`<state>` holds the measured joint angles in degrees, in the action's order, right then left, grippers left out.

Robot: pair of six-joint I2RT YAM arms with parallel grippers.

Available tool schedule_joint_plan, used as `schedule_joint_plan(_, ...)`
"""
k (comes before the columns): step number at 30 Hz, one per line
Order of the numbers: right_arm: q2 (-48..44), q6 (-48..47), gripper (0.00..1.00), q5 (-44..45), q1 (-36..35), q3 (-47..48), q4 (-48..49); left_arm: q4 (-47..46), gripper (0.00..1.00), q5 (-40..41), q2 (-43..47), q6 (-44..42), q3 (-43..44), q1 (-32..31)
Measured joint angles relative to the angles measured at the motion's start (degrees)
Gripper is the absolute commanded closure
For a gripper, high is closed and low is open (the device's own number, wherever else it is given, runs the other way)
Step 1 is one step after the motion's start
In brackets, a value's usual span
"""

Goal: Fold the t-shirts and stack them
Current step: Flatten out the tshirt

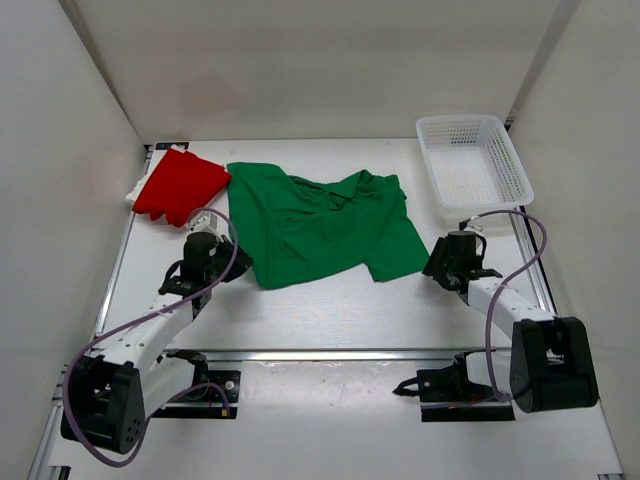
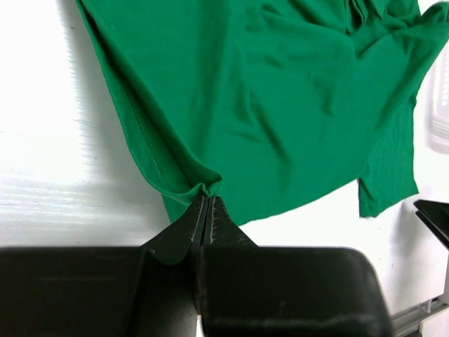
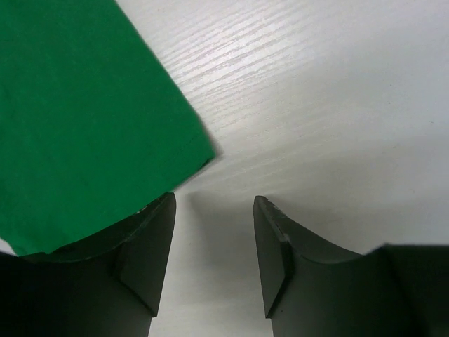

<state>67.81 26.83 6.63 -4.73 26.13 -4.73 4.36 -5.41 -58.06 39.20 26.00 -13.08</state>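
While my left fingers point(image 2: 205, 219) are pressed together on a puckered bit of hem at the near left corner of the green t-shirt point(image 2: 280, 105), my right fingers point(image 3: 277, 242) stand apart with nothing between them. Only bare desk point(image 3: 316, 105) shows in their gap. A near right corner of the green cloth lies flat just beside one of those right fingers, not inside the gap.

The green t-shirt is spread out and rumpled across the middle of the desk, with its collar on the far side. At the far left sits the red t-shirt point(image 1: 180, 185), already folded, with an edge of the cream-white t-shirt point(image 1: 133, 192) showing beneath it. A white mesh basket point(image 1: 470, 165) stands at the far right, apart from the cloth.

I judge the green shirt to be light, soft and limp. It will sag and drape from wherever it is pinched, and a thin fold could slide out of a loose grip. The stitched hem looks the surest hold. My right fingers should probably take the matching corner, so both sides lift evenly.
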Motion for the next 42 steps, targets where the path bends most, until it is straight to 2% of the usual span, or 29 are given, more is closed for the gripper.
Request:
schedule_joint_plan(8, 5.38, -0.87, 0.56, 0.57, -0.13, 1.57, 1.88, -0.07, 1.0, -0.92, 0.0, -0.55, 0.0, -0.66)
schedule_joint_plan(12, 7.74, -1.36, 0.68, 0.68, 0.02, 3.04, 2.47, -0.15, 1.0, -1.46, -0.02, -0.5, 0.0, -0.94)
schedule_joint_plan(18, 10.14, -1.36, 0.76, -0.94, 1.01, 4.39, 3.8, -0.59, 1.0, -1.68, -0.13, -0.26, 0.0, -0.94)
schedule_joint_plan(21, 12.11, -1.4, 0.88, -1.22, 0.7, 5.51, 4.96, -1.38, 1.0, -1.66, -0.76, -0.15, 0.0, -1.27)
schedule_joint_plan(23, 13.68, -1.6, 1.0, -1.16, 0.07, 6.67, 5.29, -1.66, 1.0, -1.66, -1.09, -0.13, 0.02, -1.55)
schedule_joint_plan(29, 12.96, -1.55, 0.99, -0.85, -1.53, 6.97, 4.63, -0.94, 1.0, -2.95, -1.7, 0.22, 1.77, -1.62)
schedule_joint_plan(32, 5.33, -1.57, 1.0, 1.16, -4.07, 6.91, -0.02, 3.15, 1.0, -3.34, -3.39, -0.57, 10.45, -3.5)
schedule_joint_plan(36, -11.63, -1.68, 1.0, 4.87, -7.58, 12.41, -9.88, 5.53, 1.0, -7.87, -7.85, -1.88, 28.92, -5.27)
schedule_joint_plan(39, -19.39, -3.15, 1.0, 10.75, -11.63, 24.2, -15.91, 5.42, 1.0, -12.66, -8.28, -1.11, 38.58, -1.73)
schedule_joint_plan(42, -21.22, -6.38, 1.0, 18.34, -20.2, 39.67, -21.31, 5.99, 1.0, -17.0, -8.26, 0.68, 46.12, 3.32)
